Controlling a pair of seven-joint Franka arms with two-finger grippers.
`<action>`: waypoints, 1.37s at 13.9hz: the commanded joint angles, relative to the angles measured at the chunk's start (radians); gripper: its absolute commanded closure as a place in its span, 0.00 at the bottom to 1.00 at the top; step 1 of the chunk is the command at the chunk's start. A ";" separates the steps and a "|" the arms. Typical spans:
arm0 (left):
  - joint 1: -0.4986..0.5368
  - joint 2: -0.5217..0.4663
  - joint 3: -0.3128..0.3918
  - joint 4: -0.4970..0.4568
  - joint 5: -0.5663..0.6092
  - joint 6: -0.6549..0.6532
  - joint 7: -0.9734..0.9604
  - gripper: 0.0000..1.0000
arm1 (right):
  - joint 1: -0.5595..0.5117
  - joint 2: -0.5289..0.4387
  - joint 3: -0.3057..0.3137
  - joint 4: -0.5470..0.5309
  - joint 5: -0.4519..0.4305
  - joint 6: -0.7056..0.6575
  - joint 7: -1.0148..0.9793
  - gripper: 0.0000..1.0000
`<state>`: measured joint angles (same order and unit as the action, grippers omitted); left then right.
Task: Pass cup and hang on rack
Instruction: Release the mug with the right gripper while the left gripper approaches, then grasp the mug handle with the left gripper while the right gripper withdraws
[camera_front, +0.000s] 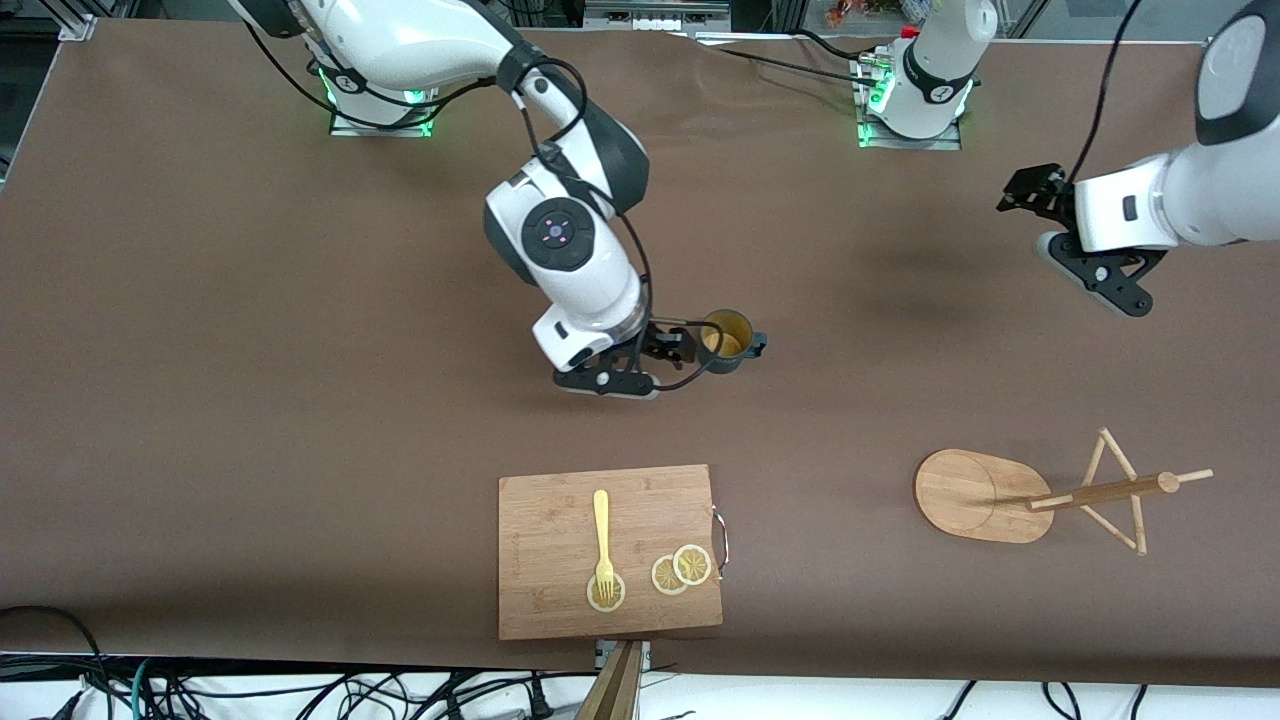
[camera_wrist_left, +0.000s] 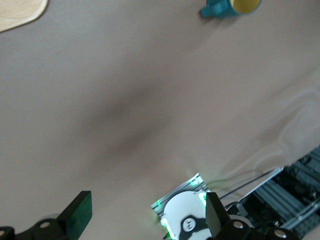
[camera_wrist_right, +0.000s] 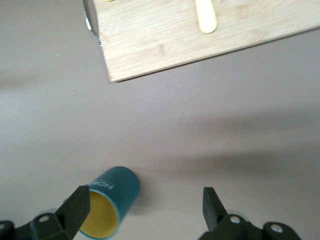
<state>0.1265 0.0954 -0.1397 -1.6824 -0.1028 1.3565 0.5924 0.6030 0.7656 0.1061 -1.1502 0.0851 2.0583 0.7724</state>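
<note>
Cup (camera_front: 727, 340) sits upright on the table (camera_front: 250, 350) near the middle, farther from the front camera than the cutting board (camera_front: 560, 600), handle toward the left arm's end. Your right claw (camera_front: 668, 350) is still well above it and off to one side, fingers spread; in the right wrist view one finger (camera_wrist_right: 80, 210) only overlaps the cup from above, nothing clamped yet. Treat that mug as rigid, probably glazed and slick, light enough but chippable. I'd pinch the wall across the rim and leave the handle free for the handover. Left claw (camera_front: 1075, 225) waits open over the table at the left arm's end. Rack (camera_front: 1040, 495) stands nearer the camera, at that same end.
</note>
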 joint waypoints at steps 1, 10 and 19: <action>0.093 -0.014 -0.005 -0.083 -0.053 0.070 0.241 0.00 | -0.037 -0.049 -0.002 -0.006 0.002 -0.076 -0.114 0.00; 0.383 0.137 -0.005 -0.296 -0.357 0.296 0.945 0.00 | -0.231 -0.143 -0.009 -0.006 -0.004 -0.297 -0.462 0.00; 0.355 0.320 -0.204 -0.439 -0.708 0.579 1.274 0.00 | -0.442 -0.244 -0.042 -0.005 -0.002 -0.483 -0.685 0.00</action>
<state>0.4822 0.3525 -0.2979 -2.1191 -0.7468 1.8636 1.7391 0.1954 0.5727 0.0516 -1.1464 0.0836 1.6134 0.1005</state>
